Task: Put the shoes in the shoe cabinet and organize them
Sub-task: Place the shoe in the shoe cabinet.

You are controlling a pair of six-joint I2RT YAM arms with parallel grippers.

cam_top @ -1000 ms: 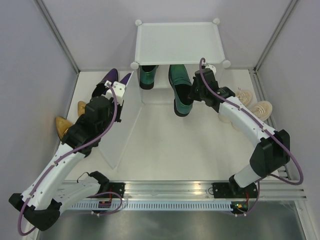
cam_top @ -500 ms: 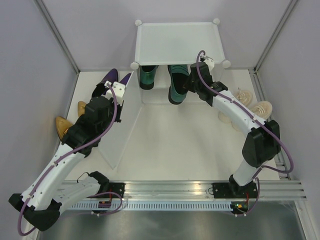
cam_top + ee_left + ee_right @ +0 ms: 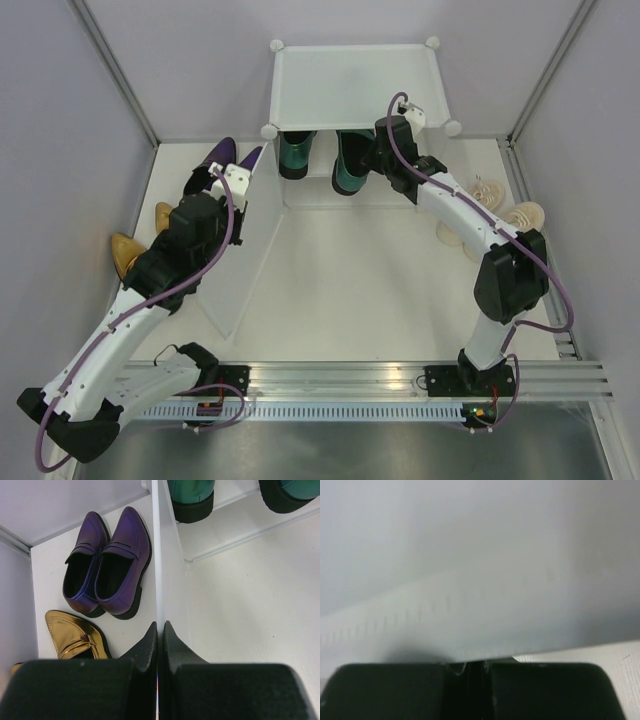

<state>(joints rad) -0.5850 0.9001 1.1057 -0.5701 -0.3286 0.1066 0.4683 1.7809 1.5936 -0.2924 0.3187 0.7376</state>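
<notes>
The white shoe cabinet [image 3: 355, 85] stands at the back centre. Its frosted door panel [image 3: 235, 270] is swung open to the left. My left gripper [image 3: 241, 181] is shut on the door's thin top edge [image 3: 156, 555], fingertips pinched together [image 3: 160, 627]. One green loafer [image 3: 296, 155] sits inside on the left. My right gripper [image 3: 368, 160] is at the cabinet mouth, shut on the second green loafer [image 3: 350, 174], whose heel sticks out. The right wrist view shows only a blurred white panel above the nearly closed gripper [image 3: 475, 666].
The purple shoes [image 3: 222, 155] [image 3: 120, 560] and gold loafers [image 3: 125, 250] [image 3: 75, 635] lie left of the open door. The beige sneakers [image 3: 505, 215] lie right of the cabinet by the right wall. Both green heels show in the left wrist view [image 3: 192, 500].
My right gripper has carried the second green loafer a little further back at the cabinet mouth. The left arm and door have not moved.
</notes>
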